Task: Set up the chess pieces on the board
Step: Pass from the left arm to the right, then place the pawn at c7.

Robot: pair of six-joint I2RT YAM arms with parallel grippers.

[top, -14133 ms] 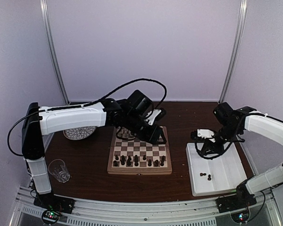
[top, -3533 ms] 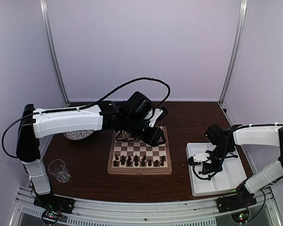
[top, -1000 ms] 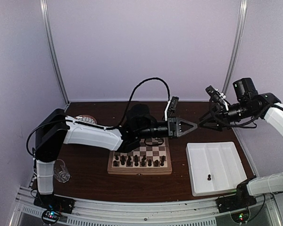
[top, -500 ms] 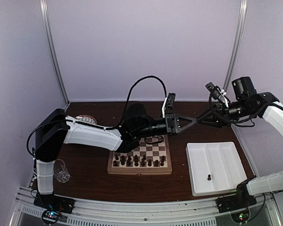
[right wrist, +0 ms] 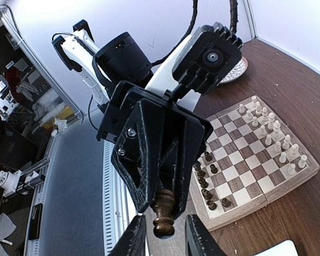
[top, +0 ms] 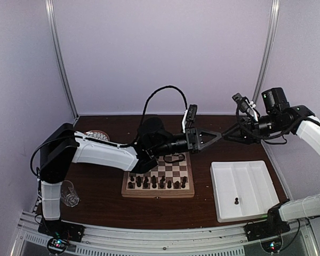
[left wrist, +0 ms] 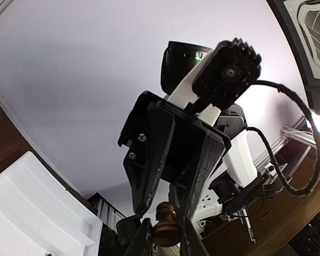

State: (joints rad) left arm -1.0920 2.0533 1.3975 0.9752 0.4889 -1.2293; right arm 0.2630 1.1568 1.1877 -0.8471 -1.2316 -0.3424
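Above the table, to the right of the board (top: 157,195), my two grippers meet tip to tip. My left gripper (top: 215,134) is shut on a dark brown chess piece (left wrist: 165,226), gripping its wider end. My right gripper (right wrist: 165,240) faces it with its fingers (right wrist: 133,237) on either side of the piece's free end (right wrist: 164,216), a gap showing on each side. Dark pieces (top: 157,183) stand in the board's near rows. Cream-white pieces (right wrist: 272,133) stand along its far side. One dark piece (top: 236,201) lies in the white tray (top: 256,176).
A clear glass (top: 67,192) stands at the near left of the table. A patterned plate (top: 98,134) lies at the far left, behind my left arm. The white walls close in on three sides.
My right gripper's jaws have widened around the piece's free end. Both grippers have risen. The left gripper has kept its hold.
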